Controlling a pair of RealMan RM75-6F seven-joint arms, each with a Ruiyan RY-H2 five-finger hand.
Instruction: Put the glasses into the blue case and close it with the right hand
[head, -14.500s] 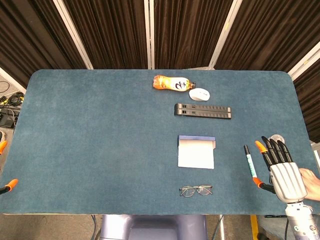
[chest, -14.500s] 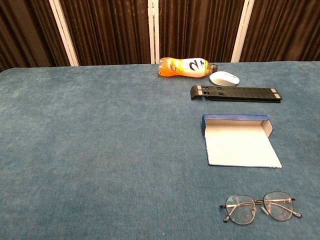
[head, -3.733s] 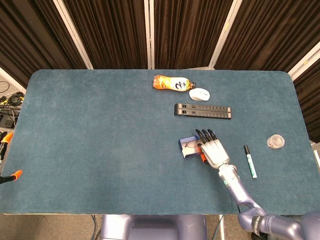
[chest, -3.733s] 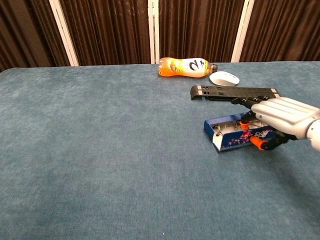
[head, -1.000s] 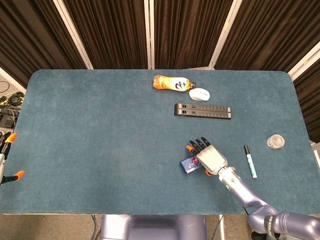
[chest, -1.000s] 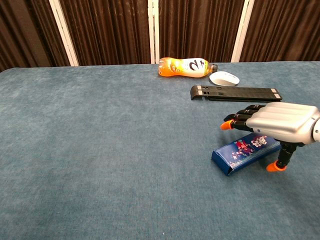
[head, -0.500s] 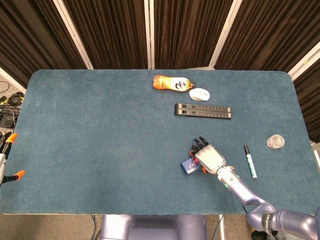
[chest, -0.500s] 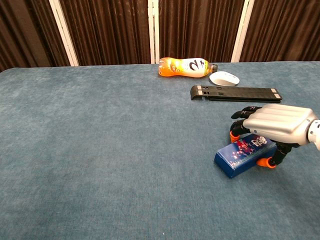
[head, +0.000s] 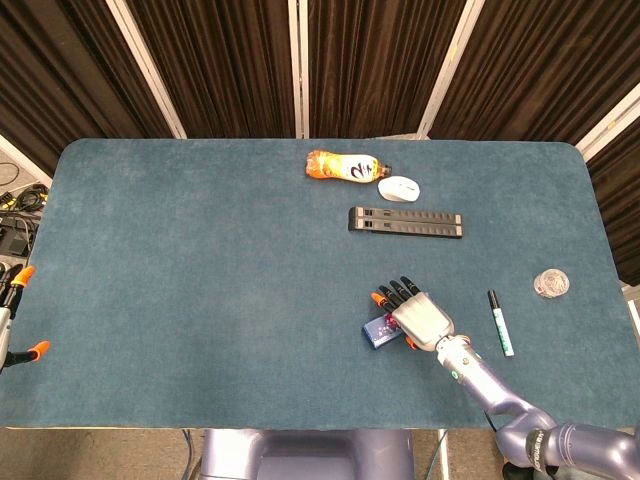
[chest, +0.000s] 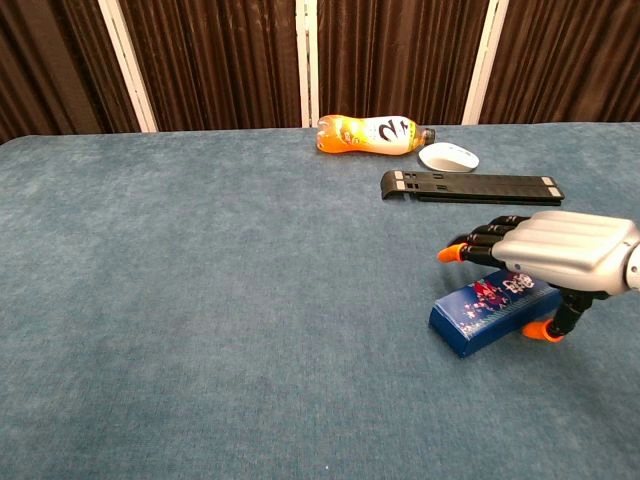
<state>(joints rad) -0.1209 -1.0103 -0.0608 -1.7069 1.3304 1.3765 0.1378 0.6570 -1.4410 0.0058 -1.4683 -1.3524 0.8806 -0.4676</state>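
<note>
The blue case (head: 378, 331) lies closed on the table, printed side up, also in the chest view (chest: 485, 313). No glasses are visible anywhere. My right hand (head: 420, 316) hovers flat over the case's right half (chest: 560, 250), fingers stretched out toward the far left. Its orange thumb tip sits low beside the case's near edge. I cannot tell whether the palm touches the lid. Of my left hand (head: 12, 285) only two spread orange-tipped fingers show at the table's far left edge, with nothing between them.
An orange bottle (head: 343, 166) and a white mouse (head: 399, 188) lie at the back. A black folded stand (head: 405, 221) lies just beyond the case. A marker pen (head: 500, 322) and a small clear round lid (head: 551, 283) lie to the right.
My right hand's fingers, curled down onto the case's far side half a second ago, have straightened out above it. The case has stayed closed and in place.
</note>
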